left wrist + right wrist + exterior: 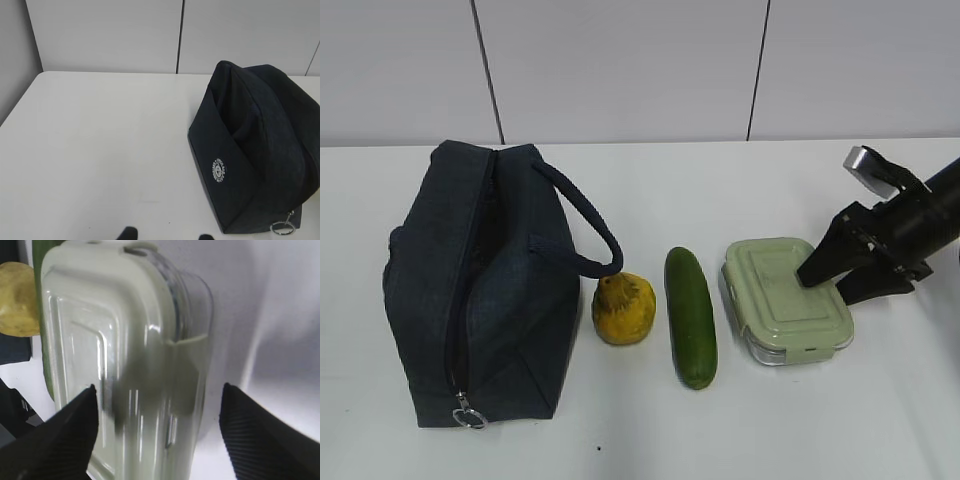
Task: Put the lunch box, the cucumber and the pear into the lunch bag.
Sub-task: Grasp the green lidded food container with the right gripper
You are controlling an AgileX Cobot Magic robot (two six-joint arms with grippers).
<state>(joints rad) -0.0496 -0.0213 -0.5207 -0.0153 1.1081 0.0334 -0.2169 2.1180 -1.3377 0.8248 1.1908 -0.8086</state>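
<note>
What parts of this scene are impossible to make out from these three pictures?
- Inside of the lunch bag: dark in the exterior view, so whether it holds anything is unclear.
- Left fingers: the left wrist view's bottom edge cuts off all but the tips.
- Lunch box contents: blurred in the right wrist view, covered by the lid in the exterior view.
- Cucumber: in the right wrist view, only a green sliver shows behind the box.
</note>
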